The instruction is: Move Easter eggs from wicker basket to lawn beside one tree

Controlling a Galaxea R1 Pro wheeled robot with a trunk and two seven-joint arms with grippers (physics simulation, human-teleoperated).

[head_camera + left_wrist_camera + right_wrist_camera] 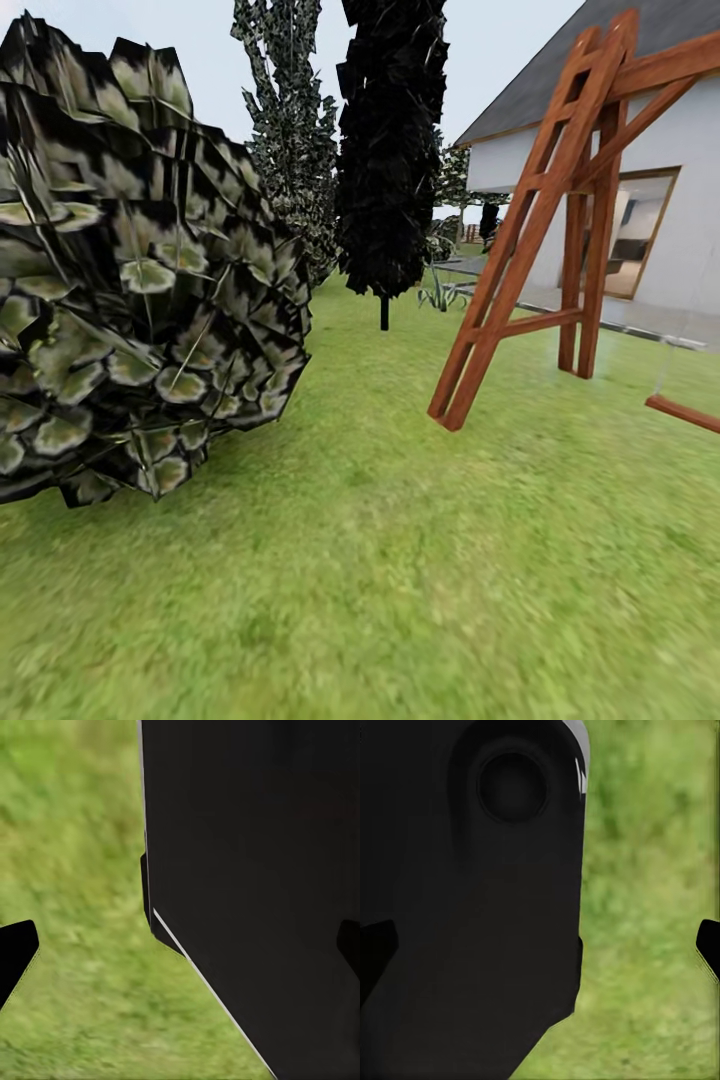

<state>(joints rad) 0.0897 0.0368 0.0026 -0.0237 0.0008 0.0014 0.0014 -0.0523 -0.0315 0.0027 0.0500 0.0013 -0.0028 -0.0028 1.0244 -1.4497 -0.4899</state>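
I am looking across the lawn (400, 560) in the garden: a big leafy bush (130, 270) is crowding my left, a wooden swing frame (540, 230) is standing to the right, and an all-black tree (390, 150) is rising between them, a grey-green tree (290, 110) just beside it. A white house (640, 170) is sitting behind. Both wrist cameras are catching black robot bodywork (255, 885) over grass, with the finger tips of the left gripper (180, 952) and right gripper (540, 945) spread wide, grasping nothing.

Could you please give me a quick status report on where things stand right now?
Both grippers open, nothing held, lawn beneath. In transit; all-black tree ahead. Leafy bush close on left, wooden swing frame on right.
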